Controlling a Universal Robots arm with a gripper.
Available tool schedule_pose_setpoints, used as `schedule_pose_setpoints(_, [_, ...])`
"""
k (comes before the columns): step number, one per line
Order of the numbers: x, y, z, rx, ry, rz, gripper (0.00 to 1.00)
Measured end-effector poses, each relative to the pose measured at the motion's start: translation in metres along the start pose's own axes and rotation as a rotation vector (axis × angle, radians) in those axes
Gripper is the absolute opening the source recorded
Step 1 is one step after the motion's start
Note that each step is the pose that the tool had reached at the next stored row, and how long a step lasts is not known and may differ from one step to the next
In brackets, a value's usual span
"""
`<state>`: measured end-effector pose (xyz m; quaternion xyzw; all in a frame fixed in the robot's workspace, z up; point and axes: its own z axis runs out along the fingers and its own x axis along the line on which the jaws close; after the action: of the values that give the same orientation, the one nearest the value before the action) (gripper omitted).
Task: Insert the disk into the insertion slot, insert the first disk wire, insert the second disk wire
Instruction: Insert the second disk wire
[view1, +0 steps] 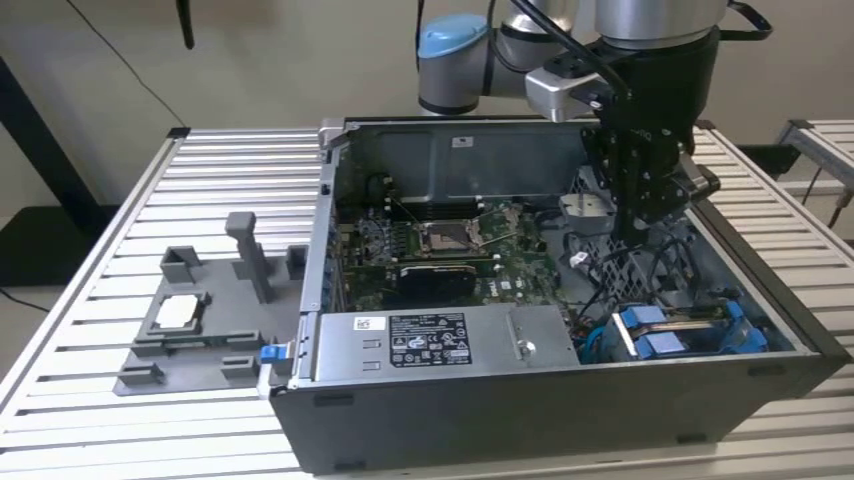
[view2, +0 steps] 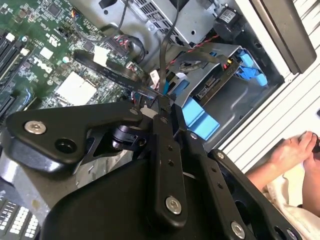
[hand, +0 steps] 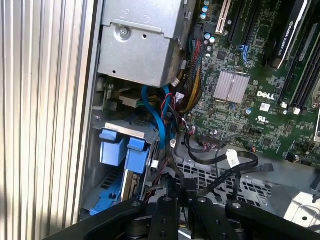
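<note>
i see the gripper clenched on a black disk wire, i judge to aim its plug at the disk seated in the insertion slot at the case's corner.

Colours within the dark grey computer case
A green motherboard is seen; bright blue is shown by the disk carrier; the claw is black; the worktop is striped with silver slats.

The disk lies in the insertion slot, at the exterior view's right of the power supply.
</note>
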<state>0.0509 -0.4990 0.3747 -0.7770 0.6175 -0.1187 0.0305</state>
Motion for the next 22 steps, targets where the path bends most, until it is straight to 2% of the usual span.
schedule_pose_setpoints(10, [-0.0001,0.0003,-0.0001,-0.0001,0.0004,0.0,0.16])
schedule_pose_setpoints(12, [-0.0004,0.0014,-0.0003,0.0003,0.0003,0.0,0.18])
schedule_pose_setpoints(13, [-0.0006,0.0025,-0.0005,0.0009,0.0005,0.0,0.24])
schedule_pose_setpoints(16, [-0.0011,0.005,-0.0011,0.0022,0.0008,0.0,0.24])
schedule_pose_setpoints(22, [-0.0014,0.0054,0.0003,0.0027,0.0022,0.0,0.22])
